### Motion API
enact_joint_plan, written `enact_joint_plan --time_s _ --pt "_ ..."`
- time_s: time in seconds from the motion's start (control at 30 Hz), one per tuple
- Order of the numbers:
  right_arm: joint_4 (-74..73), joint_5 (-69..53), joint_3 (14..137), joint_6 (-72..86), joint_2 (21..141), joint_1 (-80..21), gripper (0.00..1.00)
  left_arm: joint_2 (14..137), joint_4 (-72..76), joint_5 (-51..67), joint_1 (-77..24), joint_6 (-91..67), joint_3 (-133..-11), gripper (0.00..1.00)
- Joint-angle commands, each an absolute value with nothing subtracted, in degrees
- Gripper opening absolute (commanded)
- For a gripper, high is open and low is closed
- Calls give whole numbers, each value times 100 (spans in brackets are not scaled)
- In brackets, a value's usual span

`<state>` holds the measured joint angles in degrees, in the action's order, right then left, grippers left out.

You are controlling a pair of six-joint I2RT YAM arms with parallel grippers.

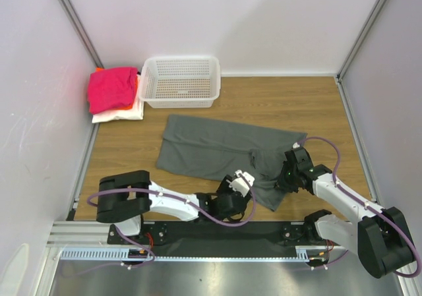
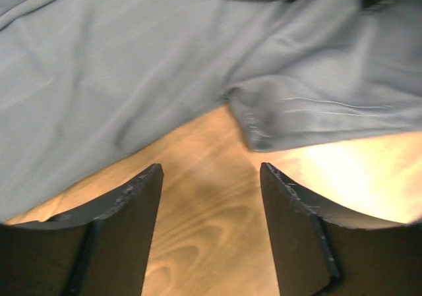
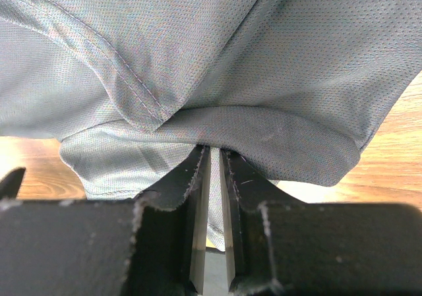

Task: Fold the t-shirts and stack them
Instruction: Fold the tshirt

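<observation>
A dark grey t-shirt (image 1: pixel 217 148) lies spread across the wooden table, partly folded at its right end. My right gripper (image 1: pixel 285 177) is shut on a fold of the grey t-shirt (image 3: pixel 217 72); cloth is pinched between its jaws (image 3: pixel 215 152). My left gripper (image 1: pixel 242 180) is open and empty, low over bare wood just short of the shirt's near hem (image 2: pixel 277 121). Folded magenta-pink (image 1: pixel 111 88), orange (image 1: pixel 137 82) and white (image 1: pixel 119 113) t-shirts lie stacked at the back left.
A white plastic mesh basket (image 1: pixel 179 82) stands at the back, right of the stack. Walls close in the table at left, right and back. The black arm mounting rail (image 1: pixel 217 233) runs along the near edge.
</observation>
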<state>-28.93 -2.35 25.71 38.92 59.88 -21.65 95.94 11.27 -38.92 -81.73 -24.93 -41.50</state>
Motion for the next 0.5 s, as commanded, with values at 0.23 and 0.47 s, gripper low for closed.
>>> enact_joint_plan --time_s 0.23,0.47 --pt "-2918 -132 2628 3929 5907 -2197 16 9737 1854 -3612 -8376 -1855 -4324 70" --pt "-2918 -123 2628 3937 5906 -2197 16 10212 1960 -3726 -8367 -1767 -4675 72"
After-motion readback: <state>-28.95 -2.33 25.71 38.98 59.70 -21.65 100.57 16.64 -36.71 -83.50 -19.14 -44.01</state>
